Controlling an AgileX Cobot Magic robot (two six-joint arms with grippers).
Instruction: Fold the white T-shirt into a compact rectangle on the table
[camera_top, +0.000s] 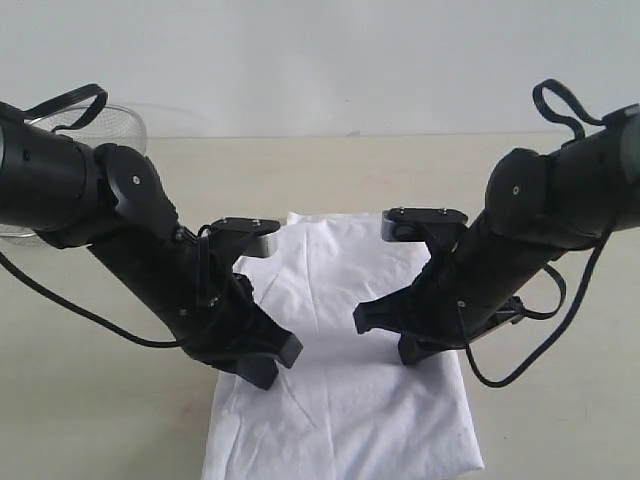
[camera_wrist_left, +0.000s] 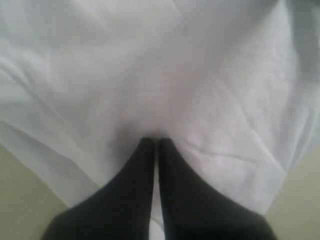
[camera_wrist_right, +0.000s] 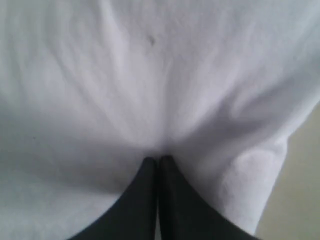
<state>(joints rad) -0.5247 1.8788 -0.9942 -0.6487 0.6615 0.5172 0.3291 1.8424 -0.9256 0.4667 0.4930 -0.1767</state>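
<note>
Table (camera_top: 100, 420): pale beige and fills most of the exterior view. Shirt (camera_top: 340, 400): white, lies flat on the table at centre, a long wrinkled rectangle running from mid-table to the near edge of the view. Both arms reach in from the sides and angle down onto it.

Left gripper (camera_top: 272, 362) is down at the shirt's left edge, about halfway along. Right gripper (camera_top: 385, 335) is over the shirt's right half, roughly level with the left one. The two are apart, with bare cloth between them.

Left wrist view: left gripper (camera_wrist_left: 156, 141) has its jaws closed together, tips on the cloth and creases meeting there. Right wrist view: right gripper (camera_wrist_right: 158, 159) is the same, jaws closed and tips in a pucker of cloth. Whether either pinches a fold cannot be told.

Mesh bowl (camera_top: 120, 125) sits far left, behind the left arm.
</note>
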